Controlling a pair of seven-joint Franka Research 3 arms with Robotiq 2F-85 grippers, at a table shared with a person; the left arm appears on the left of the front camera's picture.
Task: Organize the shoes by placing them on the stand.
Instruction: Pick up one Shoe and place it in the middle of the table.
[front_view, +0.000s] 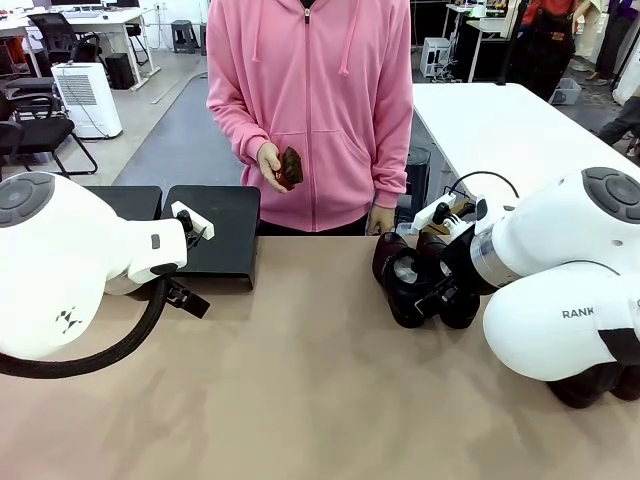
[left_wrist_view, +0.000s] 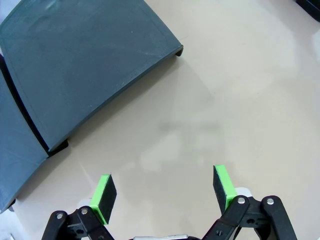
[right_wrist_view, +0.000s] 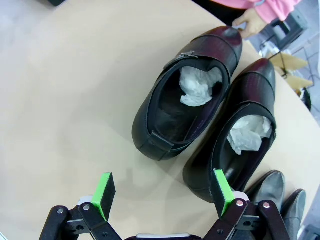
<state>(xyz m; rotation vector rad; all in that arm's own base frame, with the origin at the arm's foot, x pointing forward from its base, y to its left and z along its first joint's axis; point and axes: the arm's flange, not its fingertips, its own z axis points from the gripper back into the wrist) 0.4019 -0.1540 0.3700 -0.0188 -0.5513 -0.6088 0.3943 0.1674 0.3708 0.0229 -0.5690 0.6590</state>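
Shoes (front_view: 405, 270): we find the pair directly ahead of the right gripper (right_wrist_view: 162, 187), heels toward it, toes toward the person (front_view: 310, 100).
Long axis: both run away from the fingers, slanted; the nearer shoe (right_wrist_view: 240, 132) has its heel just beside one pad (right_wrist_view: 222, 187).
Right gripper: jaws wide apart, holding nothing; heel contact we cannot tell.
Left gripper (left_wrist_view: 164, 192): wide apart, empty, over bare table (left_wrist_view: 225, 100).
Stand (front_view: 215, 225): just ahead of the left gripper, well apart from the shoes.
Nearer arm: we judge the right.

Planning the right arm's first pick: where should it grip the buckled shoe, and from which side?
Likely the heel rim of the buckled shoe, from above: it stands upright, paper stuffed only toward the toe, so the open right gripper can straddle the rim.
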